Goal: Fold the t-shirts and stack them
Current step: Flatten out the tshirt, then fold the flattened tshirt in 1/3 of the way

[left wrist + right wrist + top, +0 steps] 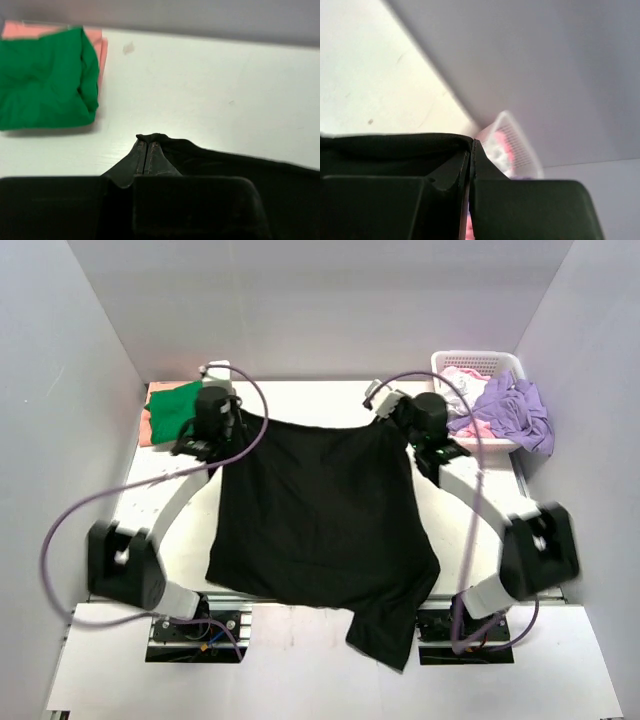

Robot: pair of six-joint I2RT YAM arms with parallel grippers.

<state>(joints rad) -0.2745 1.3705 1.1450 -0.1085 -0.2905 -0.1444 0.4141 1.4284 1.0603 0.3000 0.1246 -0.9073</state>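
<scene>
Basically left gripper (148, 147) and right gripper (471, 146) each pinch a far corner of the black t-shirt (325, 510) spread on the table (330, 400); bites look shallow, so uneven pull could drop one, skewing the fold.

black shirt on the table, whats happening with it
Both arms are handling the black t-shirt, which lies spread across the table with one sleeve hanging over the near edge. The left fingers and the right fingers are each shut on a far corner of it. It is not folded yet. A folded green t-shirt sits on a salmon-pink one at the far left, and more shirts wait in the white basket at the far right.
</scene>
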